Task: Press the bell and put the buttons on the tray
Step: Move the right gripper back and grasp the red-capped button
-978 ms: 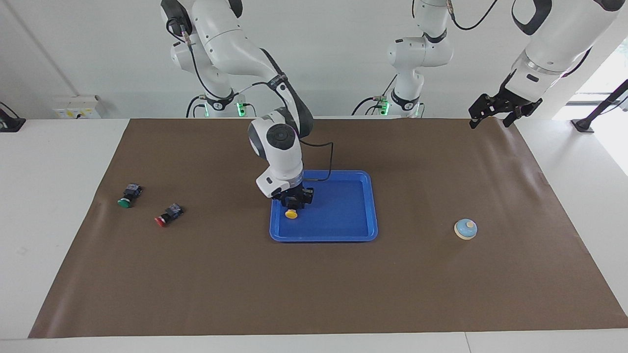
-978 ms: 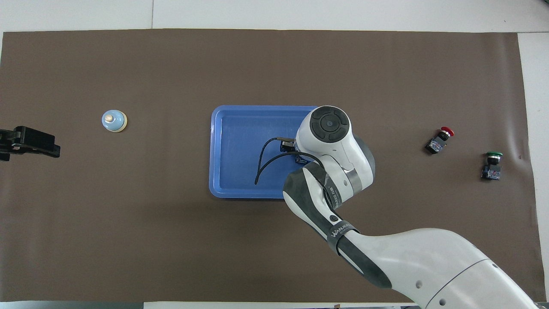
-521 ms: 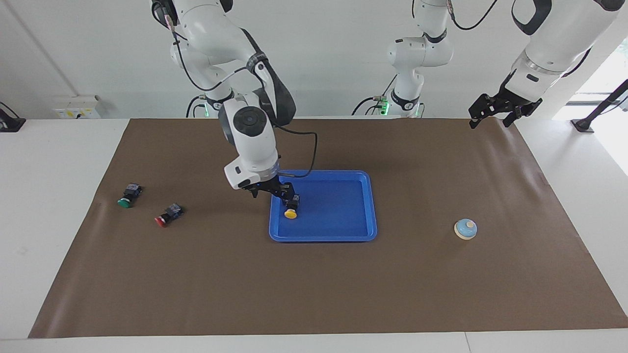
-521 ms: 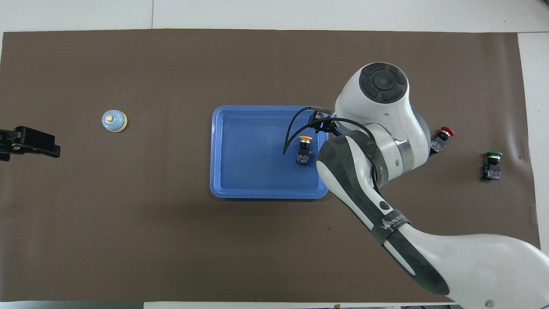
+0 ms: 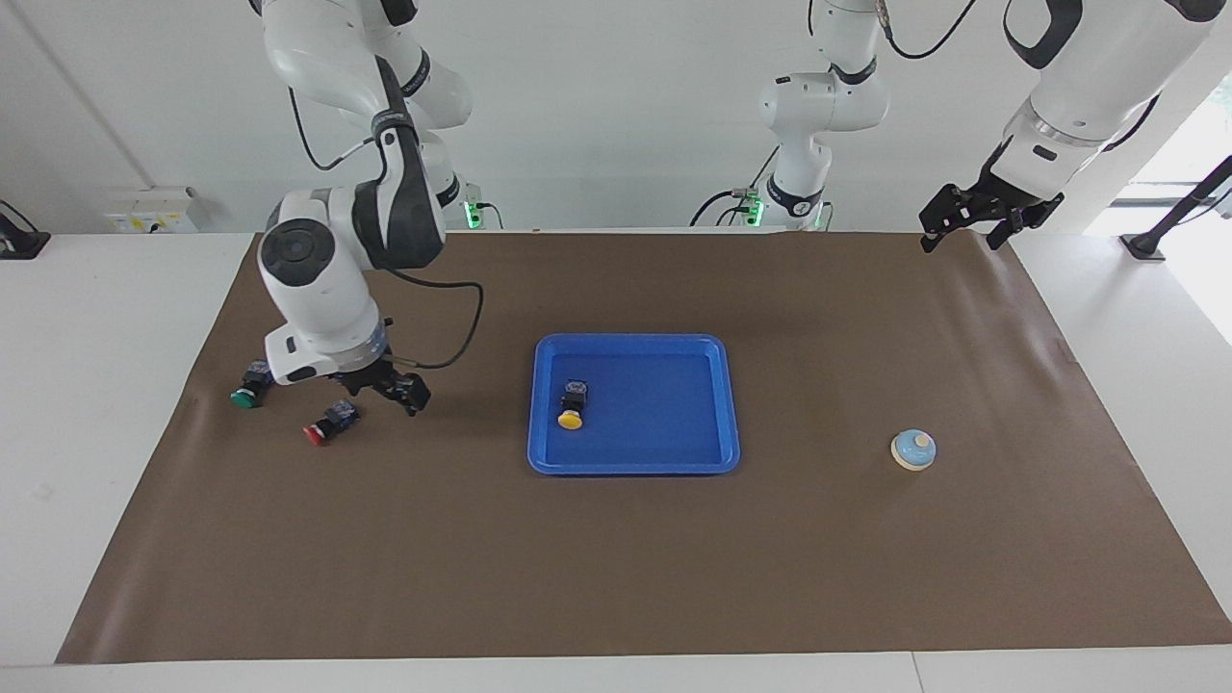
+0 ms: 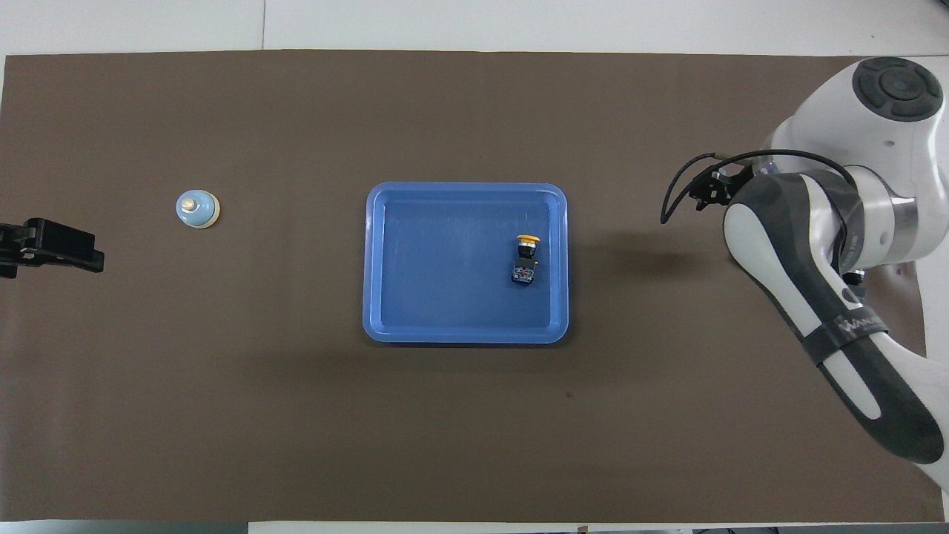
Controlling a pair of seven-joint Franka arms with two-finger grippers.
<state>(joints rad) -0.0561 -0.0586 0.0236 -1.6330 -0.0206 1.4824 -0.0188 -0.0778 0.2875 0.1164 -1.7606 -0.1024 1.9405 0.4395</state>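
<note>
Facing view: our right hand (image 5: pixel 393 388) hangs open and empty well above the red button (image 5: pixel 330 421), which lies on the tabletop toward the right arm's end, its long axis slanted, near the green button (image 5: pixel 253 381); our left hand (image 5: pixel 982 219) waits open.

The right tool (image 5: pixel 390 387) hangs well above the tabletop (image 5: pixel 616 568) just beside the red button (image 5: pixel 329 422), with the green button (image 5: pixel 252 383) close by under its wrist, so that corner is crowded. The tray (image 5: pixel 664 460) carries only the yellow button (image 5: pixel 572 403) at its end toward the right arm. Open brown mat lies between tray and bell (image 5: pixel 912 449).
</note>
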